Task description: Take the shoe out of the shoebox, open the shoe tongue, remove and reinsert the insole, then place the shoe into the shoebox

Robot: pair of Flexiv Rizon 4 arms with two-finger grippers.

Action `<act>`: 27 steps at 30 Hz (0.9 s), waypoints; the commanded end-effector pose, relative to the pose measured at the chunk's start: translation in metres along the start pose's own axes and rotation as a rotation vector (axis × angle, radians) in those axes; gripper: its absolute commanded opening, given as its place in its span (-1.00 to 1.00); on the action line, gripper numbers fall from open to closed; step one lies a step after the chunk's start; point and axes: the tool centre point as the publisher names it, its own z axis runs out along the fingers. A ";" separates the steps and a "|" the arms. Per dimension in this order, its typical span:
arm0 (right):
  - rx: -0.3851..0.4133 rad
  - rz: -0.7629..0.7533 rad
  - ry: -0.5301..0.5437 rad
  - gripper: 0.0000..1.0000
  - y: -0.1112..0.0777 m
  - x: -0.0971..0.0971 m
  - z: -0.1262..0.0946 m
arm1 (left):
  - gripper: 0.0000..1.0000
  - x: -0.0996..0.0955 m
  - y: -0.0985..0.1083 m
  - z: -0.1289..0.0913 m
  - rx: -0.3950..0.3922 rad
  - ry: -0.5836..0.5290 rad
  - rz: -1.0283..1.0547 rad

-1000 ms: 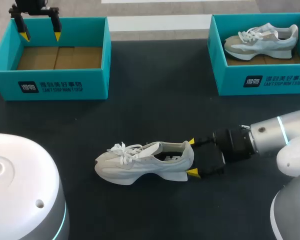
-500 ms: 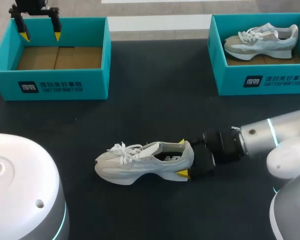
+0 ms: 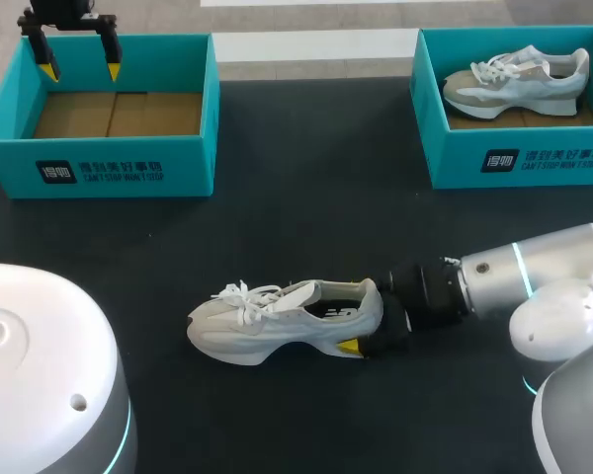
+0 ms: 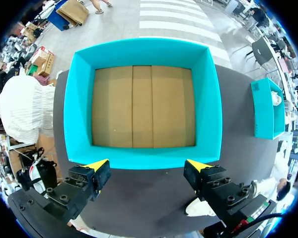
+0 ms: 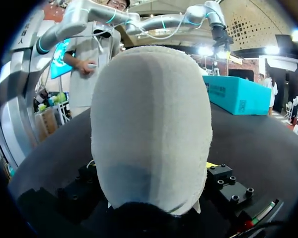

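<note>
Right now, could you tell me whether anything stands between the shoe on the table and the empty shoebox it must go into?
Nothing visible does: the table between the shoe and the empty shoebox is bare. Only the left gripper hangs above the box's far side, fingers open.

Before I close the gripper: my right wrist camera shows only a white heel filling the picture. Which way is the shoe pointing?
Observer: The shoe lies on the table with its toe toward the robot's left and its heel at the right gripper.
Operator: Is the teal box beyond it empty?
Observer: Yes, the left box shows only its bare cardboard floor.
Operator: Any other shoe around?
Observer: A second shoe lies in the right box, out of your view.
</note>
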 end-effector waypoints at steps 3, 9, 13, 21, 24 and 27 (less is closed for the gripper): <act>0.031 -0.008 -0.018 -1.00 0.002 0.000 -0.006 | 1.00 0.000 0.001 0.000 0.000 -0.001 0.000; 0.049 -0.018 -0.008 -1.00 0.001 -0.003 -0.017 | 1.00 0.000 0.001 0.000 0.000 -0.001 0.000; 0.053 -0.019 0.020 -1.00 -0.001 -0.002 -0.019 | 1.00 0.000 0.001 0.000 0.000 -0.001 0.000; 0.064 -0.005 0.018 -1.00 -0.009 -0.001 -0.026 | 1.00 0.000 0.001 0.000 0.000 -0.001 0.000; 0.081 -0.001 0.013 -1.00 -0.012 -0.001 -0.031 | 1.00 0.000 0.001 0.000 0.000 -0.001 0.000; 0.083 -0.001 0.002 -1.00 -0.013 -0.001 -0.037 | 1.00 0.000 0.001 0.000 0.000 -0.001 0.000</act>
